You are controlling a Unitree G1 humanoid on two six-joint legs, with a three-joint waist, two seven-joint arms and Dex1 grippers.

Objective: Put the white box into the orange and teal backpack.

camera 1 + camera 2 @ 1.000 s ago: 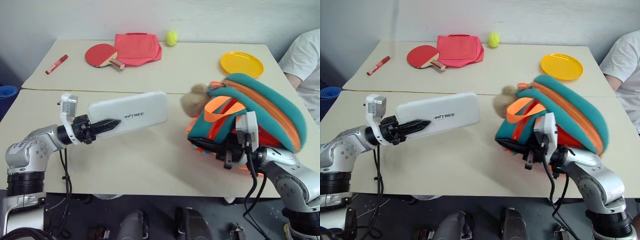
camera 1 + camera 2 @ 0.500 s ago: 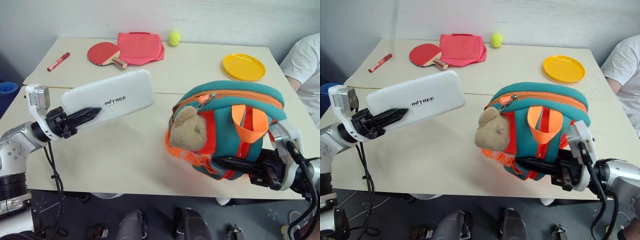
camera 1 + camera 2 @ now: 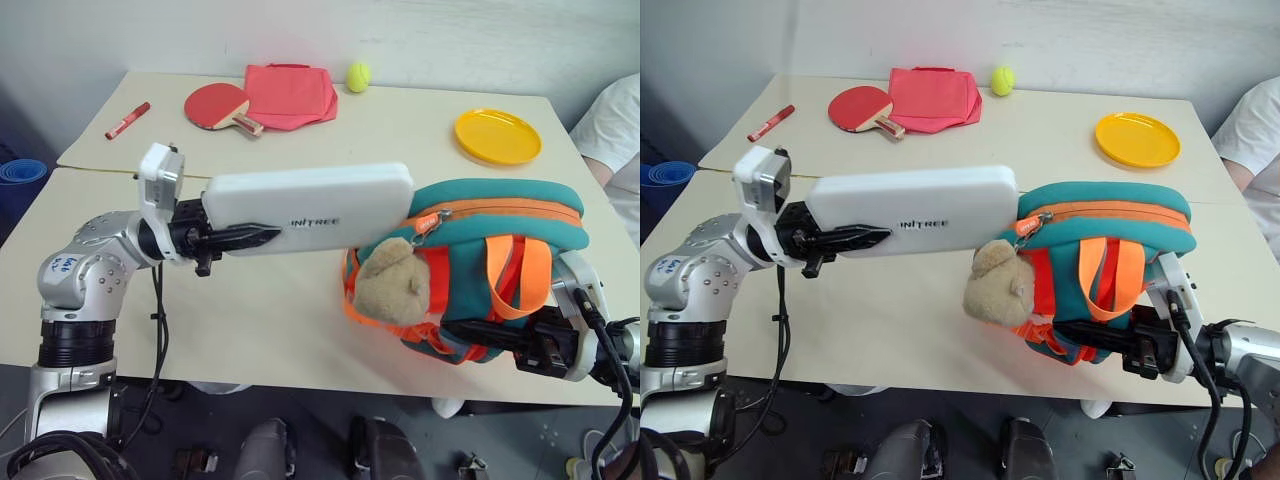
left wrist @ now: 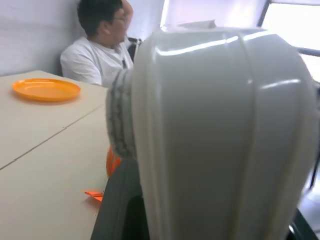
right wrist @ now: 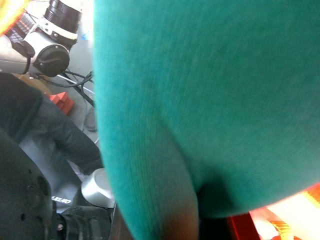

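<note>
The left gripper's (image 3: pixel 262 236) two black fingers are clamped on one end of the white box (image 3: pixel 310 207), a flat case with small dark lettering. It is held level above the worktop (image 3: pixel 250 310), and its far end reaches the top of the orange and teal backpack (image 3: pixel 500 215), beside the zipper pull, overlapping the bag's upper edge.

The right gripper's (image 3: pixel 470 333) fingers are closed together on the lower part of the backpack, holding it upright near the worktop's front right edge. A tan plush toy (image 3: pixel 392 283) hangs on the bag's side facing the box, and orange straps (image 3: pixel 515 275) loop down its front.

Along the worktop's far edge lie a red marker (image 3: pixel 127 120) toward the far left corner, a red table tennis paddle (image 3: pixel 222 105), a folded red cloth (image 3: pixel 291 93) touching the paddle, and a yellow-green ball (image 3: pixel 358 76). A yellow plate (image 3: pixel 497 136) sits toward the far right corner. A person in a white shirt (image 3: pixel 612 125) sits past the right edge.
</note>
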